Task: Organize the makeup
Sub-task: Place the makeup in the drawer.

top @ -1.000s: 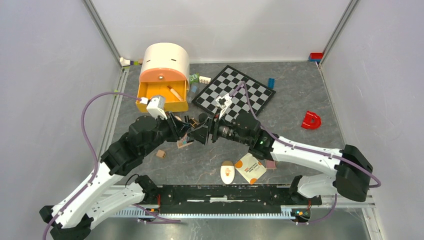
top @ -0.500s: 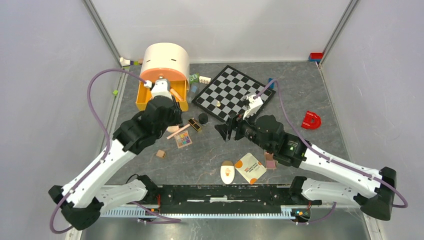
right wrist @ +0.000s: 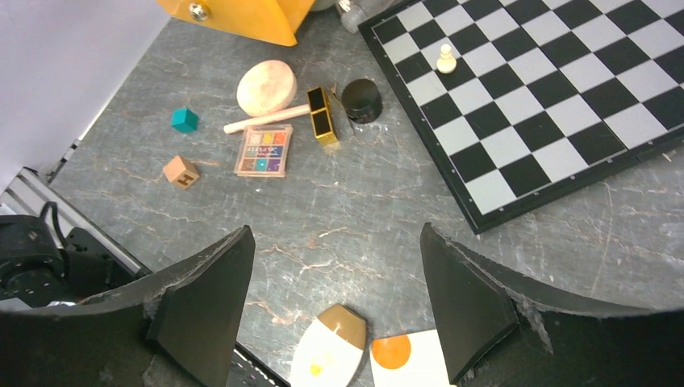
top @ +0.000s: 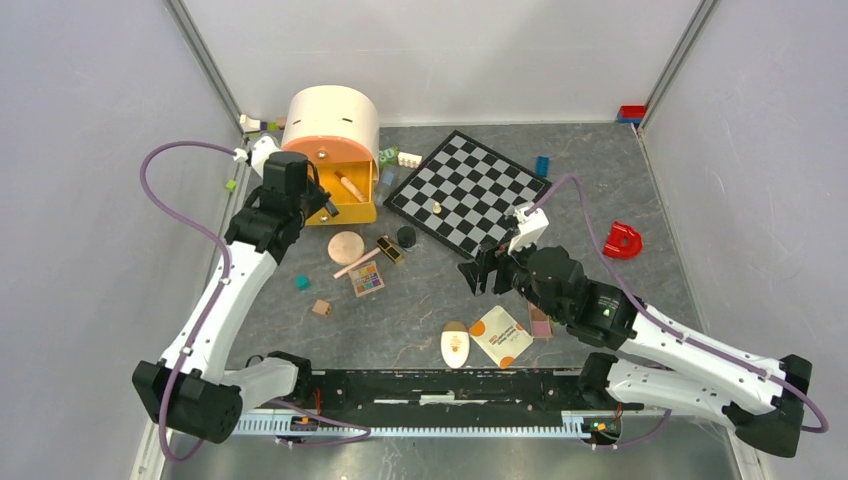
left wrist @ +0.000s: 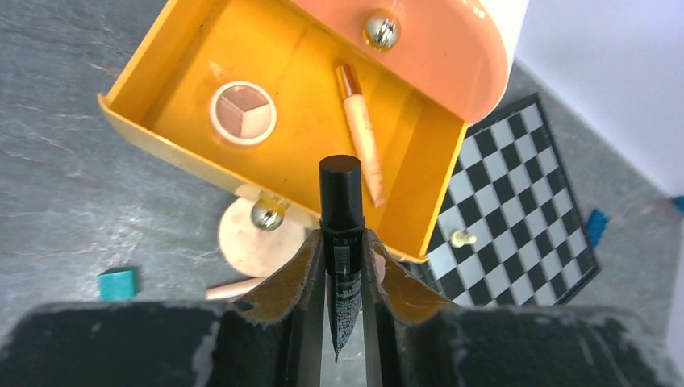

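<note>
My left pincer [left wrist: 342,266] is narrowed onto a black cylindrical tube with a flat cap [left wrist: 341,201]. It grips the tube low on its printed body, with the cap pointing to twelve o'clock over the open yellow plastic drawer [left wrist: 169,72]. The left wrist view looks into that drawer: a round compact with a three-part tan pan [left wrist: 243,112] lies at ten o'clock from the cap, and a slim peach tube [left wrist: 360,129] lies just at one o'clock of it. From overhead I cannot make out that tan compact. The drawer's near rim runs under the tube, and a flat round peach compact [left wrist: 246,250] lies on the grey stone table [top: 420,300] just outside that rim. My right pincer [right wrist: 335,298] is spread wide and holds nothing, above bare table. At eleven o'clock its camera shows the multicolour eyeshadow palette [right wrist: 264,150], a thin pink stick [right wrist: 266,119] and a gold-and-black rectangular case [right wrist: 322,125], with a black round pot [right wrist: 361,99] at twelve. The black-and-grey chessboard [right wrist: 565,97] has its near corner at three o'clock, and the table's metal edge rail [right wrist: 32,201] is at nine. At six o'clock, close between my fingertips, the cream oval [right wrist: 327,355] and the white-orange sachet [right wrist: 403,359] lie side by side. Only the overhead view shows the small pink-brown palette [top: 540,320] against my right forearm.
</note>
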